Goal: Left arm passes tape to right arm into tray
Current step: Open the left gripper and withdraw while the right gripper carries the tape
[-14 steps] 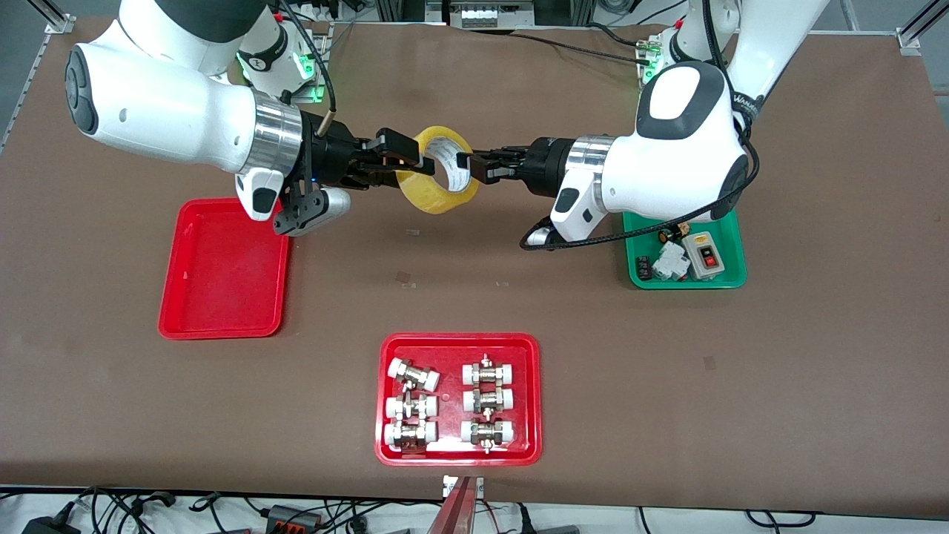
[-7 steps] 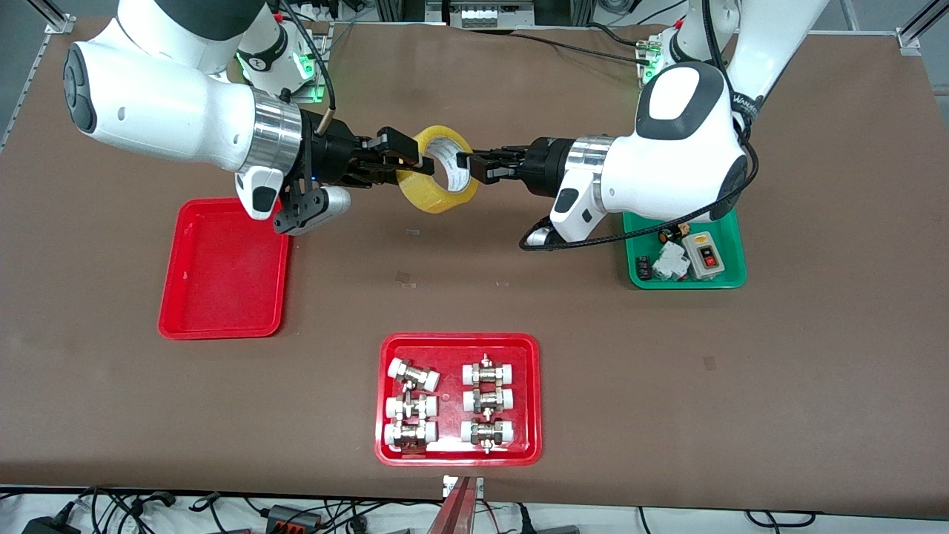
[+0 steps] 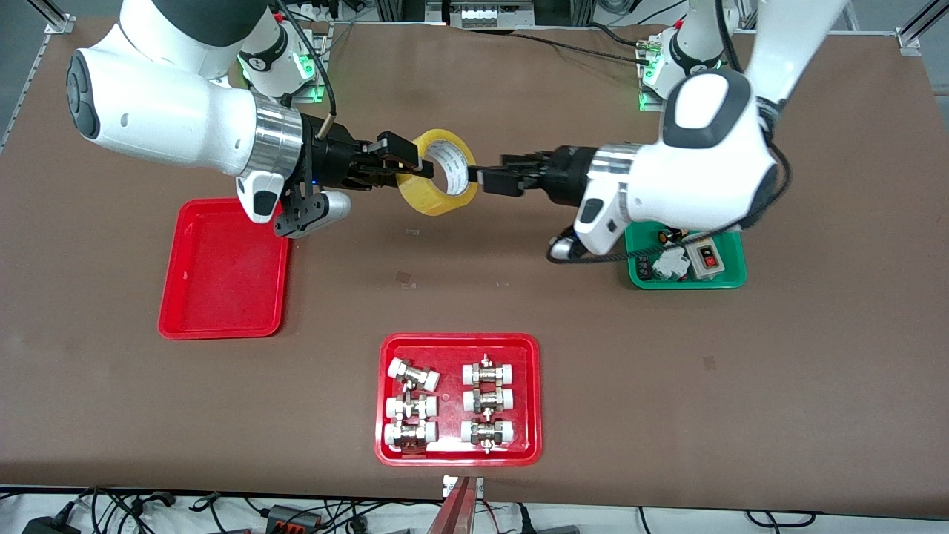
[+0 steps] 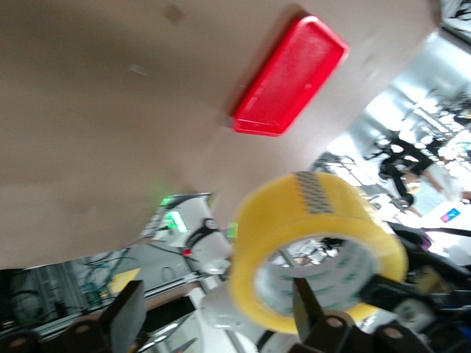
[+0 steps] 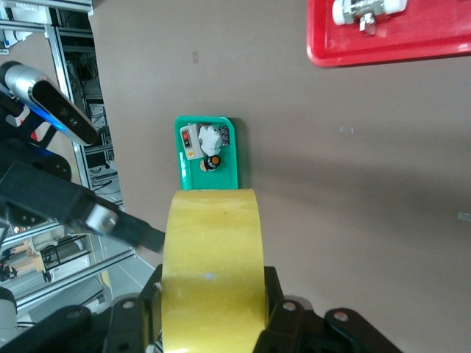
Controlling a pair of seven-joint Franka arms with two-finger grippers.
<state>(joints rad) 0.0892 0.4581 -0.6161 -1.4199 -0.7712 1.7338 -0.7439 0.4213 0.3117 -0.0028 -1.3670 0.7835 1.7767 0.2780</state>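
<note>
Tape (image 3: 437, 172) upright, hole toward camera; right gripper (image 3: 404, 165) jaws clamp it; left gripper (image 3: 491, 180) jaws apart.

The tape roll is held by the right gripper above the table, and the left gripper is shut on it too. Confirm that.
Not quite. The right gripper does hold the tape roll above the table, but the left gripper is open and off the roll. The left wrist view shows its fingers spread, with the roll clear of them.

Front camera sits high, facing both robot bases across the brown table (image 3: 474, 297). Each wrist camera looks close past its own fingers; all three share the translucent yellow tape roll with white core (image 3: 437, 172) (image 4: 313, 246) (image 5: 213, 268).
</note>
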